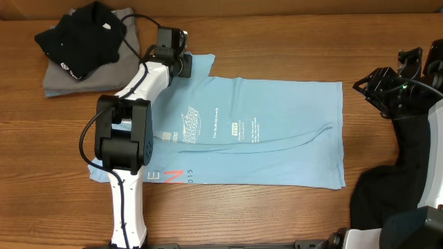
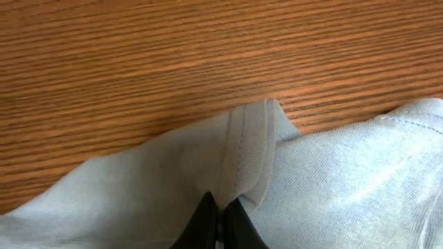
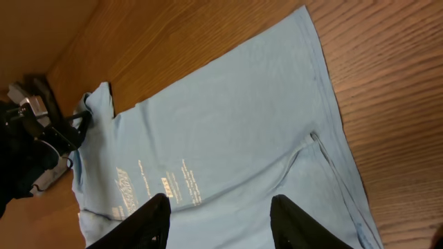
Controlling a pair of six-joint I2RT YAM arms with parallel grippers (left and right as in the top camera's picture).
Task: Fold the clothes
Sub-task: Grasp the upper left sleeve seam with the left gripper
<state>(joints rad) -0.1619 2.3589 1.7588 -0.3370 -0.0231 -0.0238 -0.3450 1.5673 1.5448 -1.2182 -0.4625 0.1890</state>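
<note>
Covered and unreadable
Left arm (image 1: 123,135) covers part of the shirt (image 1: 277,131); the print (image 1: 235,129) is too small to read.

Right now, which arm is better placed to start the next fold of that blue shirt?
Left, probably. The left gripper is pinched shut on a hemmed edge of the blue shirt, ready to pull it over. The right gripper is open and empty, beyond the shirt's other end.

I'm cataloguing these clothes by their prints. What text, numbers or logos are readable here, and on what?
"EN" and "015": printed on the light blue T-shirt, lower left in overhead view.
White logo and small print lines on that shirt: too blurred to read.
White marks on the black garment: too small to read.
</note>
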